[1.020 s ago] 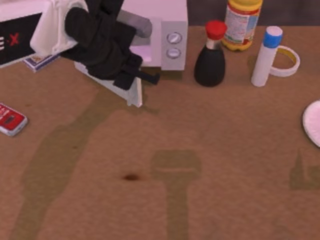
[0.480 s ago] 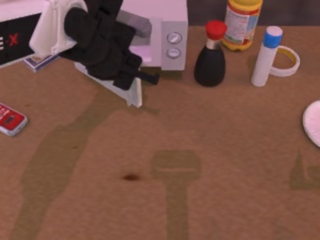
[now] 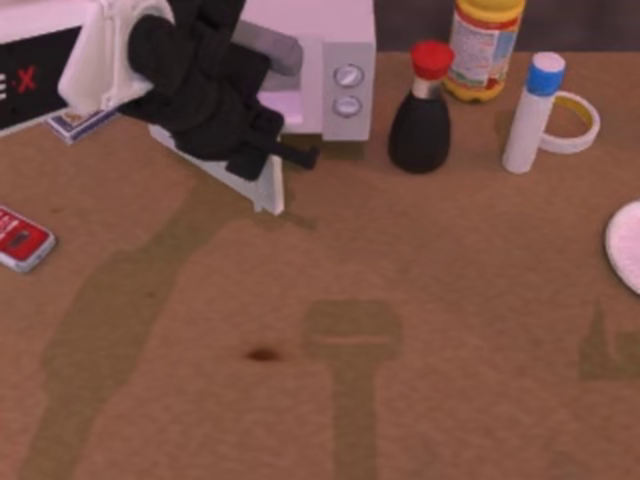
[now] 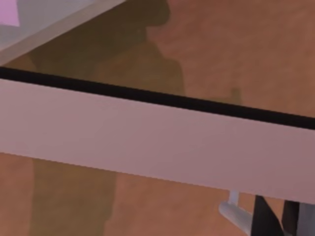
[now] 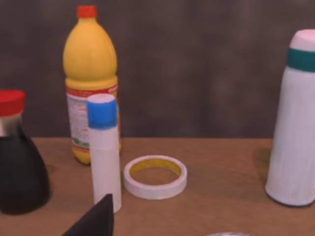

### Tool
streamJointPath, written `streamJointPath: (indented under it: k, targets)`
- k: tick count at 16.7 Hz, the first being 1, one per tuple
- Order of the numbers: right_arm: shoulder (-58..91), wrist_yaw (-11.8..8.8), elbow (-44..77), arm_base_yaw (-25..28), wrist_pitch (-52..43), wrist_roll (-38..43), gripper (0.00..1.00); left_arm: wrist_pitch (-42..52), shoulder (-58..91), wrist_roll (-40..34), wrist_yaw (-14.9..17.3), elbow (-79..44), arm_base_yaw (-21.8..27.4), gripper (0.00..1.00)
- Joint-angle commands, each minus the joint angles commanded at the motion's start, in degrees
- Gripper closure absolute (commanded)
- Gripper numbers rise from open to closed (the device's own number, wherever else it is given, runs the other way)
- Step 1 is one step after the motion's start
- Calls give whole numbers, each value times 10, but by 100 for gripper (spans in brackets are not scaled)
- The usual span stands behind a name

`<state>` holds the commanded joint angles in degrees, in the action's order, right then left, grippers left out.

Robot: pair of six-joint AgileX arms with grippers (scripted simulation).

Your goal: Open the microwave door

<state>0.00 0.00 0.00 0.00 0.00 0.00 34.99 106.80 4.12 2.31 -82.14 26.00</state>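
Far left of the brown table (image 3: 420, 300): a small red and white box (image 3: 20, 238) lying flat near the edge. Above it, at the back left, a flat card (image 3: 75, 122) peeking out from under the white and black arm.

Next along, the left gripper (image 3: 285, 153), black, right at the microwave door (image 3: 262, 182). Fingers pointing toward the right, at the door's free edge. Cannot tell if wide or narrow, or if holding the handle. From the left wrist view, only a long pale band of the door (image 4: 157, 142) with a dark line on top, very close up.

Door swung out from the front, standing open at a slant toward the table's middle. Behind it, the microwave (image 3: 330, 60), white, at the back of the table, left of the middle. Two round silver knobs (image 3: 348, 90) on its right front.

Just right of the microwave, a dark sauce bottle (image 3: 420, 115) with a red cap. Behind it, a yellow bottle (image 3: 485, 45). Then a white tube (image 3: 533, 115) with a blue top, touching or just beside a ring of tape (image 3: 575, 125). At the far right edge, part of a white round thing (image 3: 625, 245).

Right gripper out of the top view; only a dark tip (image 5: 96, 220) low in the right wrist view. A tall white bottle (image 5: 295, 123) with a green band there too.
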Motion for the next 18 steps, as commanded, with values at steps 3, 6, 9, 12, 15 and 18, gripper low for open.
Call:
streamJointPath:
  k: [3,6,9,12,15,18]
  targets:
    - [0,0,0,0,0,0,0,0,0,0,0,0,0,100]
    - [0,0,0,0,0,0,0,0,2,-2,4,2,3,100]
    - [0,0,0,0,0,0,0,-1,-6,17,13,10,-3,100]
    - [0,0,0,0,0,0,0,-1,-22,57,34,29,-18,100]
    - [0,0,0,0,0,0,0,-1,-35,87,50,43,-30,100]
    - [0,0,0,0,0,0,0,-1,-36,89,51,44,-31,100]
